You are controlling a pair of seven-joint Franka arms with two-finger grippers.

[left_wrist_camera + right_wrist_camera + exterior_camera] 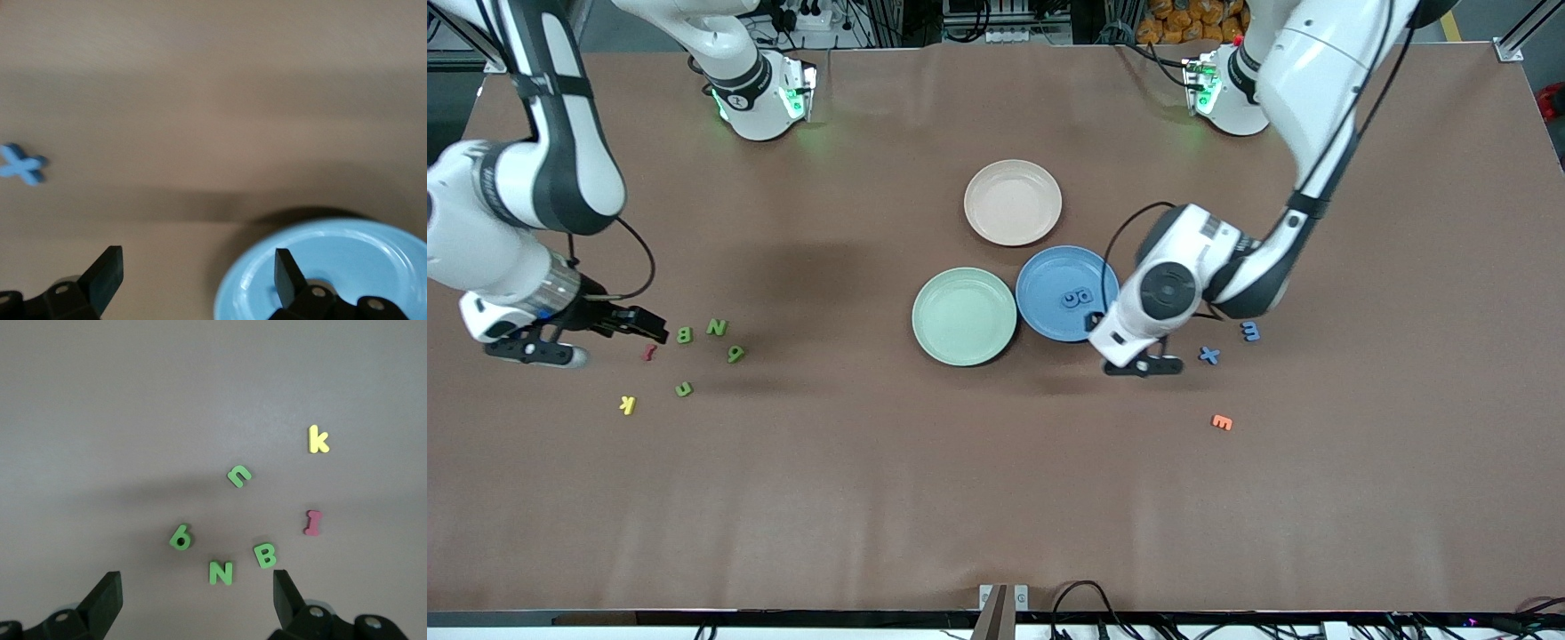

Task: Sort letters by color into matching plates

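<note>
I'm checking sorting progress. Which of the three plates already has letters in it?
The blue plate, the one nearest the left gripper. Two blue letters lie in it, while the mint green plate and the beige-pink plate hold nothing.

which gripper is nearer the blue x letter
Left. The left gripper hangs open by the blue plate, right beside the blue X letter. The right gripper is open over the green letters at the right arm's end of the table.
</note>
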